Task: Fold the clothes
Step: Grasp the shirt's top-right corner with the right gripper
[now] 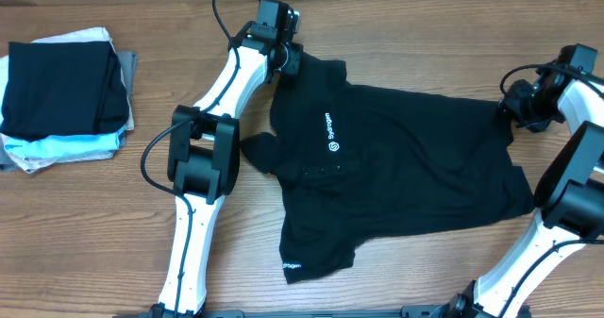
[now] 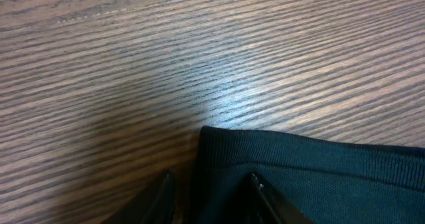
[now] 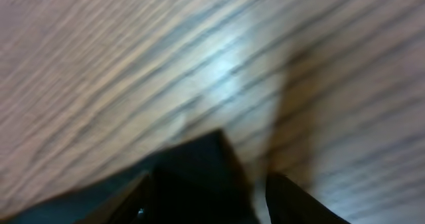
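Upper left of the overhead frame: stack of folded garments (image 1: 66, 96), black on top, pale blue and white under it, on the wooden desk (image 1: 94, 224). Right of it, my left hand (image 1: 286, 61) is at top centre, on the upper left corner of the black T-shirt (image 1: 406, 158). Shirt lies spread across the middle of the frame, white logo up, lettered sleeve hem at lower centre. Left wrist view: fingers (image 2: 262, 197) apart, straddling the ribbed hem corner, wood showing beside it, not clamped. Far right, my right hand (image 1: 517, 108) sits at the shirt's upper right corner. Right wrist view is blurred; jaws apart, dark cloth corner between them, not pinched.
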### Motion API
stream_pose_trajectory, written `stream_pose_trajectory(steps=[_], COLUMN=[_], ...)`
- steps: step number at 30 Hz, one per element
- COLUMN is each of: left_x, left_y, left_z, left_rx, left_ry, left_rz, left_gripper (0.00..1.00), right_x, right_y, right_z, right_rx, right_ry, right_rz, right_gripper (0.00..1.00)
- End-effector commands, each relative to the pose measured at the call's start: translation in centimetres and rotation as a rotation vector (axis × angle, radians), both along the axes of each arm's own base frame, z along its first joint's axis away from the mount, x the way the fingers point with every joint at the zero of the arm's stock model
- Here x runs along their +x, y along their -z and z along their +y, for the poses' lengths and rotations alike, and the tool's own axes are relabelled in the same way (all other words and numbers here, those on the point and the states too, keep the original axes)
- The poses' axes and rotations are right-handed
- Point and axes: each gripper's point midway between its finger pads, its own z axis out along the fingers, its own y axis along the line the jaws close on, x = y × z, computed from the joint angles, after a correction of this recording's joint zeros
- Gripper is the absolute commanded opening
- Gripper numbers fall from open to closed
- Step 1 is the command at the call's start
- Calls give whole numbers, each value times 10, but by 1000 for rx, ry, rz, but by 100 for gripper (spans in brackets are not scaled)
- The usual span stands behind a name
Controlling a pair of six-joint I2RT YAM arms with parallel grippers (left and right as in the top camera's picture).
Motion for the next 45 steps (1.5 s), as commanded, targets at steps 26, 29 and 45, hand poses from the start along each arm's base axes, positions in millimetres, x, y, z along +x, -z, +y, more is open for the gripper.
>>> stream_pose_trajectory(steps=[26, 29, 45], left_x=[-20, -15, 7], left_y=[40, 35, -181], left_z=[2, 1, 8], left_rx=[27, 20, -42], left_ry=[13, 13, 6], left_rz=[104, 84, -193], left_gripper=[4, 4, 4], right_x=[-1, 4, 56], right_y=[17, 14, -111], right_z=[12, 9, -3], right_rx=[-9, -18, -23], right_ry=[-18, -18, -50], right_rz=[-48, -68, -218], right_gripper=[4, 4, 4])
